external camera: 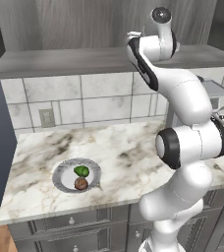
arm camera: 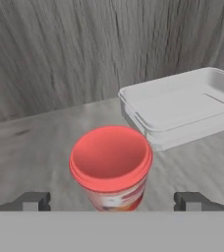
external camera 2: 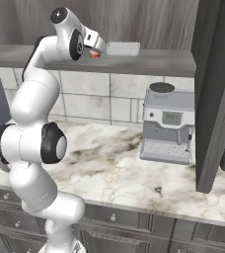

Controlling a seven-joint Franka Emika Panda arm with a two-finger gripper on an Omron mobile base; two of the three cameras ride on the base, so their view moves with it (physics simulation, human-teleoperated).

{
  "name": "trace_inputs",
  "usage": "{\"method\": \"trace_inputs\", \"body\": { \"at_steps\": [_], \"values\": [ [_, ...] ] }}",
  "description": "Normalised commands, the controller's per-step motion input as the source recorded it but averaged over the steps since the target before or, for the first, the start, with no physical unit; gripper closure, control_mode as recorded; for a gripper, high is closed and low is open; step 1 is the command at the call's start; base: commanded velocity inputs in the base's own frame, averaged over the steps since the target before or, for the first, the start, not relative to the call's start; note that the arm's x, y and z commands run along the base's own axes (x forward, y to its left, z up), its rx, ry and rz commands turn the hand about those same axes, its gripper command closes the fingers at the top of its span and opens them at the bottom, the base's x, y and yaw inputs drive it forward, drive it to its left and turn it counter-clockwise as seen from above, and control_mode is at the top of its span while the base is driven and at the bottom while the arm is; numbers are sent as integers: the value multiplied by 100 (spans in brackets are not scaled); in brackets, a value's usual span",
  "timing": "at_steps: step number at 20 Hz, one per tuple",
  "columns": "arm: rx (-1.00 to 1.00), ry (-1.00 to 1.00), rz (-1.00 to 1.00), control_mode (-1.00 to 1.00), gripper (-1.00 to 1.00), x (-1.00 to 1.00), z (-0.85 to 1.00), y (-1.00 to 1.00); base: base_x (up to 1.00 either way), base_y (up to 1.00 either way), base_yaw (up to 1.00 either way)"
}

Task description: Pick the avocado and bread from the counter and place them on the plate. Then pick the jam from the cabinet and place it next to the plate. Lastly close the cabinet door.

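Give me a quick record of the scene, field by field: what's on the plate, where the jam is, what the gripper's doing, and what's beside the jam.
plate: on the counter, holding the avocado and the bread
jam: on the cabinet shelf, upright
gripper: open, fingertips either side of the jam, not closed on it
beside the jam: white tray, on the same shelf
also on counter: coffee machine
cabinet door: open

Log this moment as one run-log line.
stage: reaching for jam on cabinet shelf | hand: open, astride jam, not gripping | avocado, bread: on plate
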Motion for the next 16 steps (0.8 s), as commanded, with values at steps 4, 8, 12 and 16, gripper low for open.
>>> {"method": "trace_inputs", "body": {
  "at_steps": [4,8,12,16],
  "values": [
    [-1,0,0,-100,-100,9,-1,0,0,0,0],
    [0,0,0,-100,-100,8,0,0,0,0,0],
    [0,0,0,-100,-100,8,-1,0,0,0,0],
    [0,0,0,-100,-100,9,-2,0,0,0,0]
  ]
}}
